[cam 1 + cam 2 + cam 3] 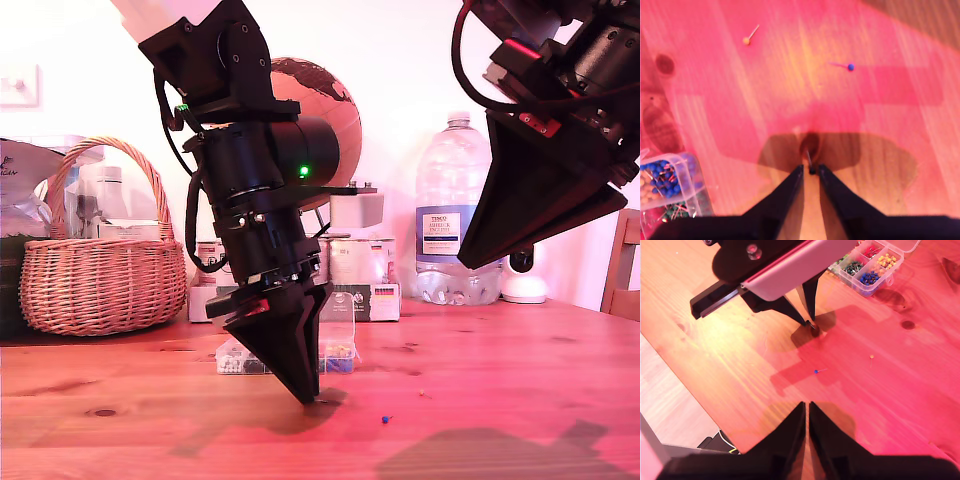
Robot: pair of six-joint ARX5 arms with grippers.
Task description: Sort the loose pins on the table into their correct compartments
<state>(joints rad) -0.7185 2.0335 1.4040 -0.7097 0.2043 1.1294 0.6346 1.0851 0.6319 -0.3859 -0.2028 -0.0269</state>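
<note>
Three loose pins (850, 66) show, one dark at my first gripper (811, 170).

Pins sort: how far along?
Done: the box already holds sorted pins. In hand: my first gripper is down at the table, closing on a dark pin. Left: a blue pin and a pale pin. My second gripper hangs empty.
</note>
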